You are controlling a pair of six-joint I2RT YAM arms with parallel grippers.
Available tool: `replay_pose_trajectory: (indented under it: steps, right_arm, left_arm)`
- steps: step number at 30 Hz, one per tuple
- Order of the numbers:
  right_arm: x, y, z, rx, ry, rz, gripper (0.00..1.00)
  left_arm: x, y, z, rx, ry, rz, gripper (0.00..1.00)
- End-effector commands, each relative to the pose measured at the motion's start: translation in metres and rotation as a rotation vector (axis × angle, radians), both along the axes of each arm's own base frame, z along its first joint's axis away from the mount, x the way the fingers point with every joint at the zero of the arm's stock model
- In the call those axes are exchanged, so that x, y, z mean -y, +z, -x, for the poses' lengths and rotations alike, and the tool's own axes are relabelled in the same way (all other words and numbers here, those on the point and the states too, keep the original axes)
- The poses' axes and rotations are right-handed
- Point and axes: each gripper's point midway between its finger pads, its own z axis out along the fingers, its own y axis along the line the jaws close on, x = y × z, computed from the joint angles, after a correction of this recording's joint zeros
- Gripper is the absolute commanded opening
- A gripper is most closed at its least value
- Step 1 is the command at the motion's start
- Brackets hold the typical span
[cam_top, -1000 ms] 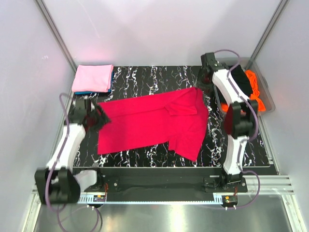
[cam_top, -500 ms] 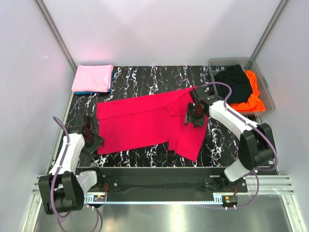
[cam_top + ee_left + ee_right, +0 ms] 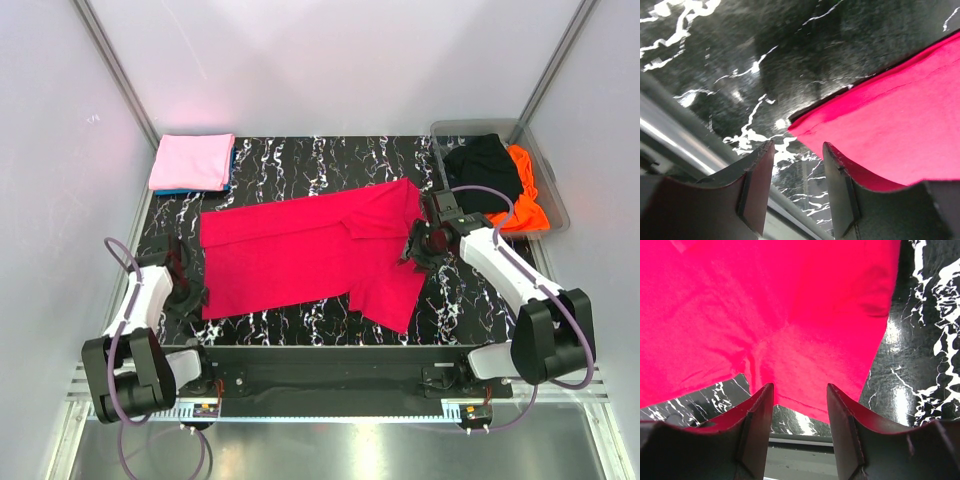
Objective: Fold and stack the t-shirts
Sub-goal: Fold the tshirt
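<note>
The crimson-red t-shirt (image 3: 300, 255) lies flat on the black marble table (image 3: 320, 155), and we sit at its two ends. Its long axis runs across the table from one gripper to the other, tilted a little. The straight hem end points toward the left gripper (image 3: 185, 297), and the sleeve and shoulder end points toward the right gripper (image 3: 418, 248).

In the left wrist view, the near hem corner of the shirt (image 3: 890, 125) lies just ahead of the left gripper (image 3: 797, 147), a touch to the right of its gap. The cloth runs off behind the right-hand finger. The jaws stand partly apart with only bare marble between them, so we hold nothing there.

In the right wrist view, the right gripper (image 3: 800, 390) hangs low at the shirt's edge. The red cloth (image 3: 765, 305) spreads straight ahead of the fingertips and marble shows off to the right. Its jaws also stand moderately apart and grip nothing.

Each arm is nearest its own end, so we judge the coming move to be a pinch at both ends. The left has to shift slightly right to catch its corner.

Well beyond the left gripper, a folded light pink tee (image 3: 192, 160) rests on a blue one (image 3: 190, 190). Beyond the right gripper, the black tee (image 3: 485, 165) and the bright orange tee (image 3: 522, 208) wait in the clear plastic bin (image 3: 470, 124).
</note>
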Motion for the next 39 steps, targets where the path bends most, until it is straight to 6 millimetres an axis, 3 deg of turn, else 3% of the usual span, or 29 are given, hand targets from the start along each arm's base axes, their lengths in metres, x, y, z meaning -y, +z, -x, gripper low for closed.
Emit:
replay_pose_trajectory:
  steps: [1,14,19,25,31,39]
  right_arm:
    - [-0.004,0.016,-0.007,0.06,-0.009,-0.051,0.53]
    - [0.002,0.006,0.002,0.022,-0.091,-0.079,0.53]
    - [0.011,0.003,0.006,0.001,-0.17,-0.108,0.53]
    - [0.026,-0.022,0.02,-0.101,-0.321,-0.137,0.55]
    - [0.038,-0.039,0.027,-0.132,-0.354,-0.069,0.53]
    - [0.046,-0.056,0.044,-0.184,-0.378,-0.019,0.49]
  left_arm:
    - [0.002,-0.007,-0.011,0.029,-0.028,0.023,0.48]
    - [0.002,-0.029,-0.006,-0.056,-0.018,0.039,0.38]
    - [0.003,-0.036,-0.001,-0.085,-0.009,0.048,0.29]
    - [0.002,-0.038,0.001,-0.094,0.006,0.047,0.15]
    - [0.003,-0.034,-0.005,-0.073,-0.009,0.068,0.03]
    - [0.007,-0.031,-0.007,-0.049,-0.023,0.089,0.0]
